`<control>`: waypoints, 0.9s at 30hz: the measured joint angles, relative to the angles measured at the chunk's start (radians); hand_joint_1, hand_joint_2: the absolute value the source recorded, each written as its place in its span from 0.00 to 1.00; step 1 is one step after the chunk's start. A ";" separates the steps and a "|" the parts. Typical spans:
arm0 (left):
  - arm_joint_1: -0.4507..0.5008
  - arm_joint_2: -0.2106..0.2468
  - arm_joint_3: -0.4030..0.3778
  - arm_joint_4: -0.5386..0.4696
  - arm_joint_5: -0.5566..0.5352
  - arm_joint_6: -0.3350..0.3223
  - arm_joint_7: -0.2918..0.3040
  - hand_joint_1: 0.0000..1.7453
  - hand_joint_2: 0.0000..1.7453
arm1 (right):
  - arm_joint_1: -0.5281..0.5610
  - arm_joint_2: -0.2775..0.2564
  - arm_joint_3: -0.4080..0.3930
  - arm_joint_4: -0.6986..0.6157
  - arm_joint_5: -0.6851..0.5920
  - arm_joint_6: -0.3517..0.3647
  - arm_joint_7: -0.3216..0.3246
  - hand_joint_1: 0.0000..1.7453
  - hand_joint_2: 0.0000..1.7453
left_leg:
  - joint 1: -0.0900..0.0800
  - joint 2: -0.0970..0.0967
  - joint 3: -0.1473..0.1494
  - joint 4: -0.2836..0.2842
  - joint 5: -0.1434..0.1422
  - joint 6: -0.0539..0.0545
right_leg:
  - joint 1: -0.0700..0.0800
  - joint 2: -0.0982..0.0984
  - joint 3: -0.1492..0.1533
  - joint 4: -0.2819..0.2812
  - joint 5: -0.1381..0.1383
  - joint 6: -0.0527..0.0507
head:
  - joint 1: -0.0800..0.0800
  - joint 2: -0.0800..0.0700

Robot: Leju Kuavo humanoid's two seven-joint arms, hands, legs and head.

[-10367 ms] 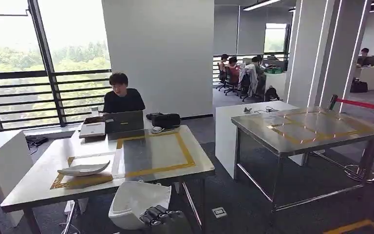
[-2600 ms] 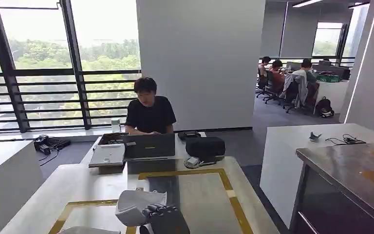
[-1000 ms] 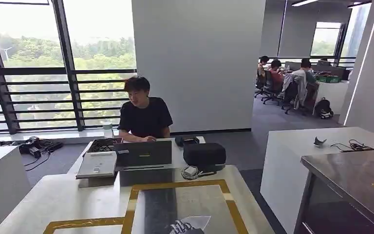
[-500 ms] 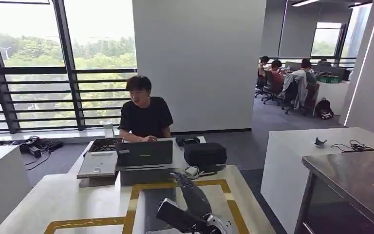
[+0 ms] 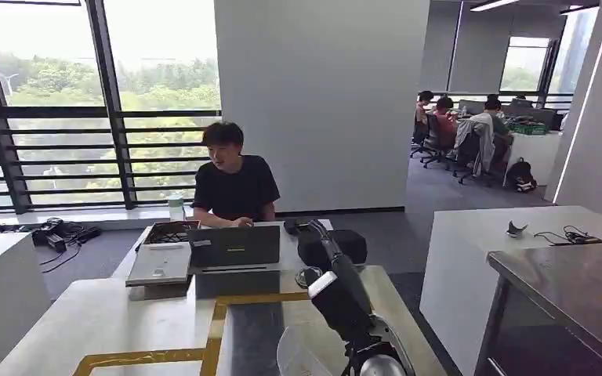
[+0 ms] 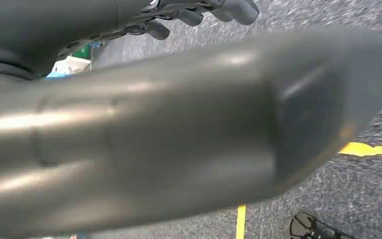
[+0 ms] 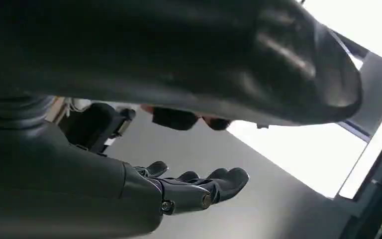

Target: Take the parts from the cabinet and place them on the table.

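Change: your right hand [image 5: 331, 252] has lifted clear of the table [image 5: 117, 317] and is now raised over it; a second ago it was low at the near edge, with the white part [image 5: 298, 356].
Right hand: released, fingers stretched out and apart, nothing in them (the right wrist view confirms it).
Left hand [image 6: 129, 124]: hanging over grey carpet with nothing in it, fingers loosely curled away from the thumb.
Part: a pale, thin-walled curved shell, likely moulded plastic, lying on the table just below your raised arm.
Meaning: this placement looks done to me; expect a return trip to the cabinet.
Table: smooth pale top with a darker glossy panel framed by yellow tape [image 5: 259, 298].
Far end: a person [image 5: 233, 184] at a laptop [image 5: 233, 247], with a matt black bag [image 5: 346, 243] beside it.
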 joint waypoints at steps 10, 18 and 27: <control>0.008 0.010 0.014 -0.002 -0.006 -0.002 -0.047 0.00 0.00 | 0.169 -0.140 -0.025 -0.369 -0.002 -0.064 0.017 0.00 0.00 | 0.013 0.004 -0.027 0.035 -0.005 -0.017 | -0.048 -0.007 0.029 0.024 -0.047 0.053 | 0.005 0.000; 0.003 0.018 0.014 -0.003 -0.002 0.008 -0.056 0.00 0.00 | 0.181 -0.154 -0.033 -0.432 -0.013 -0.080 0.006 0.00 0.00 | 0.012 0.001 -0.092 0.165 -0.109 -0.059 | -0.038 0.000 -0.006 0.026 -0.015 -0.018 | -0.001 0.000; 0.003 0.017 0.014 -0.002 -0.039 0.011 -0.042 0.00 0.00 | 0.251 -0.198 -0.065 -0.523 0.005 -0.133 0.023 0.00 0.00 | -0.009 -0.001 0.059 0.040 -0.078 -0.030 | -0.021 -0.004 -0.062 0.034 0.040 -0.004 | -0.001 0.000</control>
